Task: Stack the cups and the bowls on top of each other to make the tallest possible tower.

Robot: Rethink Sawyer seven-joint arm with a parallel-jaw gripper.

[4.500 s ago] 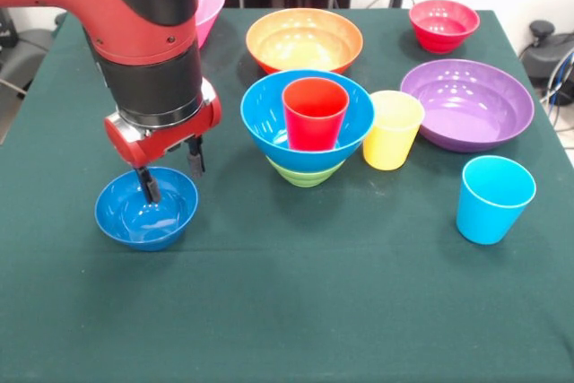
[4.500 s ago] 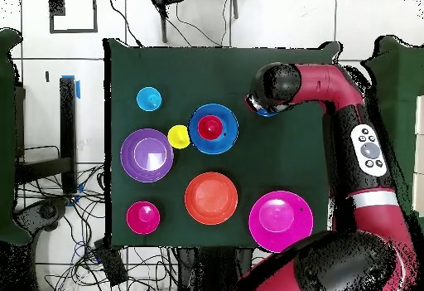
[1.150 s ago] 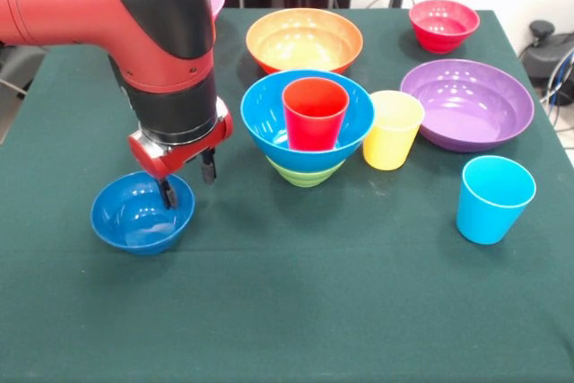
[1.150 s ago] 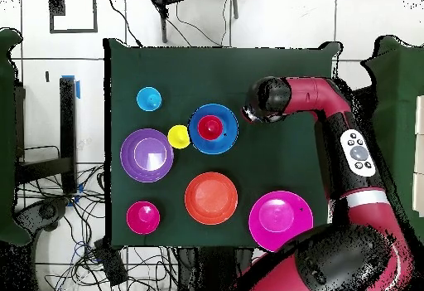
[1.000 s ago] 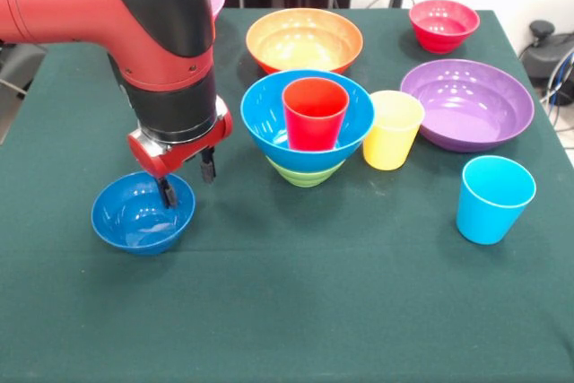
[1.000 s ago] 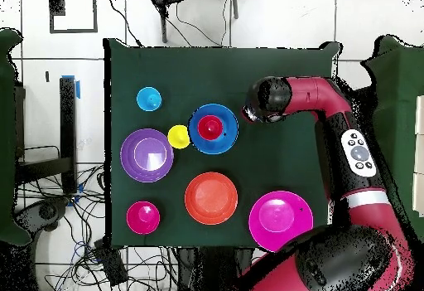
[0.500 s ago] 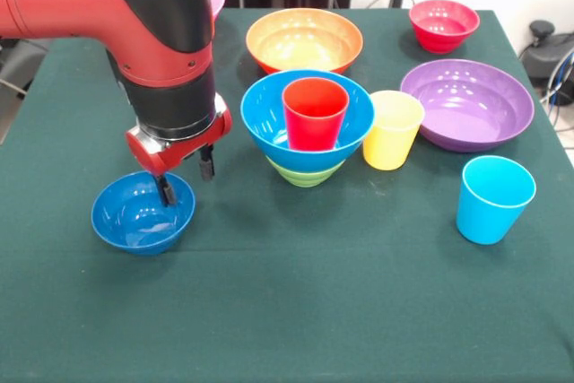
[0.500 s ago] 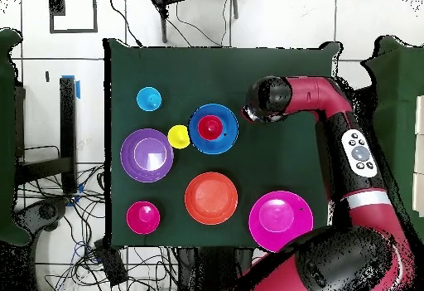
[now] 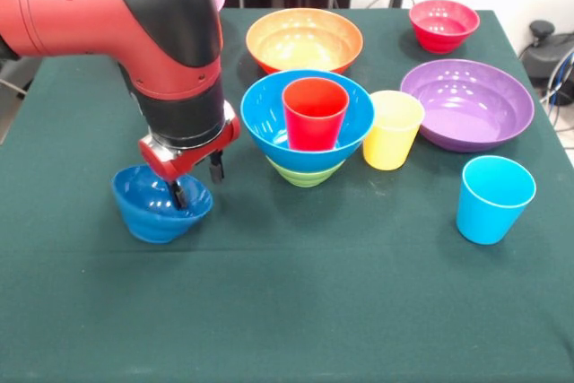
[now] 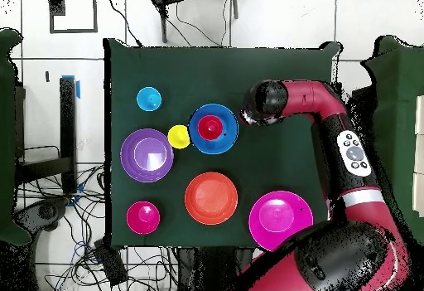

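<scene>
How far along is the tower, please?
Done: the green bowl, large blue bowl and red cup are nested. In hand: the open gripper is at the small blue bowl's rim, tilting it. Left: that bowl, the sky-blue cup and the others, all unstacked.

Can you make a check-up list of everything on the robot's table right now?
Surface: green tablecloth.
Job's things: small blue bowl tilted; red cup inside large blue bowl on green bowl; yellow cup, sky-blue cup, orange bowl, purple bowl, small red bowl, pink bowl loose.
Clutter: nothing seen.
Claw: open at the small blue bowl's rim.
Cables: tangled on the floor.
Surroundings: tiled floor.
</scene>
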